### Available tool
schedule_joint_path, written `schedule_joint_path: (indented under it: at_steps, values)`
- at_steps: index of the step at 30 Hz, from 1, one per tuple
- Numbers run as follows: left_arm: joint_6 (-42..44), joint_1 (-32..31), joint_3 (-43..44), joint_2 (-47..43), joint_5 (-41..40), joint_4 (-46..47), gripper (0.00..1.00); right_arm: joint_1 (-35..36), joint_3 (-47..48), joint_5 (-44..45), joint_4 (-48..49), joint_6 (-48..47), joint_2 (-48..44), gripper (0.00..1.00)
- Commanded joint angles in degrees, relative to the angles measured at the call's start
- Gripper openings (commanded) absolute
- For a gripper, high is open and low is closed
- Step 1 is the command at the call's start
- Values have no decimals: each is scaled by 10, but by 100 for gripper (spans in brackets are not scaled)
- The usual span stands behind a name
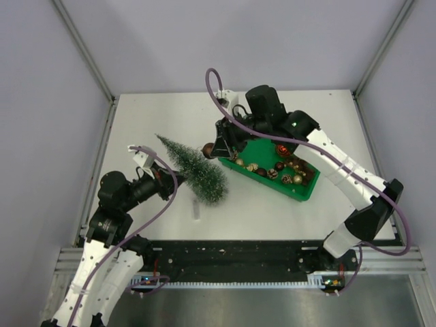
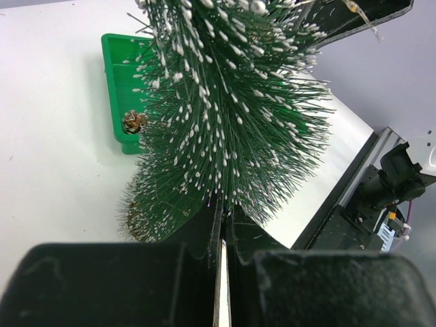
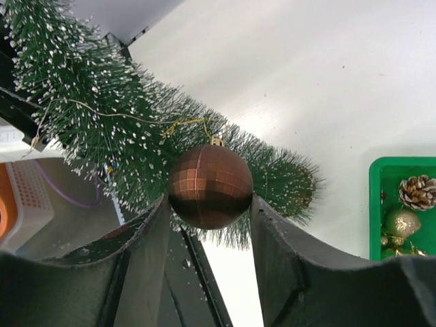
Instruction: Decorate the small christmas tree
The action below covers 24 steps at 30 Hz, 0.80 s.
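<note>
Against the frosted small christmas tree (image 1: pixel 197 170), faceted brown bauble (image 3: pixel 210 185) pinched by right hand (image 3: pixel 210 199); left hand (image 2: pixel 223 208) clamping bristles.

One overhead, two wrist views.
The bench (image 1: pixel 272 218) is seen from above its near edge; the tree (image 1: pixel 197 170) and tray (image 3: pixel 376 211) are shared, viewed close from opposite sides by the wrist cameras.

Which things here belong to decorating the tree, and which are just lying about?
Job: tree, held by left fingers; brown ball, in right fingers; tray; ornaments in it.
Lying about: small pale piece near the tree; I cannot tell what it is.
</note>
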Motion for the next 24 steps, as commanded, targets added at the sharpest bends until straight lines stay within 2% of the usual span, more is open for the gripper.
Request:
schedule_joint_path:
  at_steps: [1, 6, 16, 24]
  values:
    - [-3, -1, 4, -5, 14, 23, 0, -8, -15, -3, 54, 5, -47, 51]
    - [-5, -1, 3, -3, 15, 26, 0, -18, -33, -17, 71, 13, -64, 63]
    - [-3, -1, 3, -3, 11, 25, 0, -33, -62, -2, 82, 19, -75, 64]
    - [3, -1, 7, -1, 8, 18, 0, -68, -120, 183, 84, 32, -25, 60]
